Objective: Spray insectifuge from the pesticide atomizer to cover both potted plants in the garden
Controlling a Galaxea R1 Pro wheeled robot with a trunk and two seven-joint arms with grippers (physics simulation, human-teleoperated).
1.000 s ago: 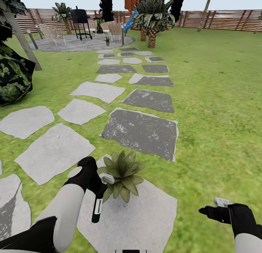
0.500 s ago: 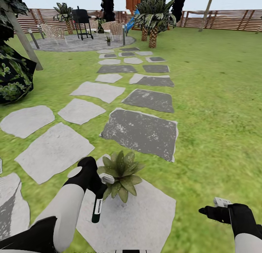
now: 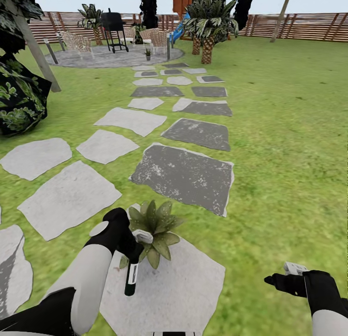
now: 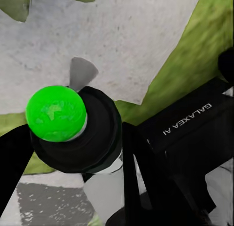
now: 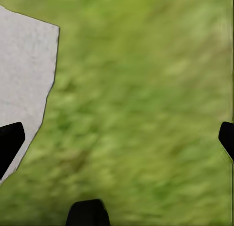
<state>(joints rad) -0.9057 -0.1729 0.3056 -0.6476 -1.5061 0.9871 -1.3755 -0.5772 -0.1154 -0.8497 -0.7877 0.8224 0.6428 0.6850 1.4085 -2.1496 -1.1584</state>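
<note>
Left gripper (image 3: pixel 126 243) clamps the atomizer (image 3: pixel 131 274) hanging bottom-down beside the plant (image 3: pixel 153 227); right gripper (image 3: pixel 280 281), fingers apart, hovers over grass (image 3: pixel 280 157).

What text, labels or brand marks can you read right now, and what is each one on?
"GALAXEA AI": white letters on the black arm housing, left wrist view.
White label strip on the pesticide atomizer held in the left gripper: too small to read anything on it.
No other writing is legible.
</note>
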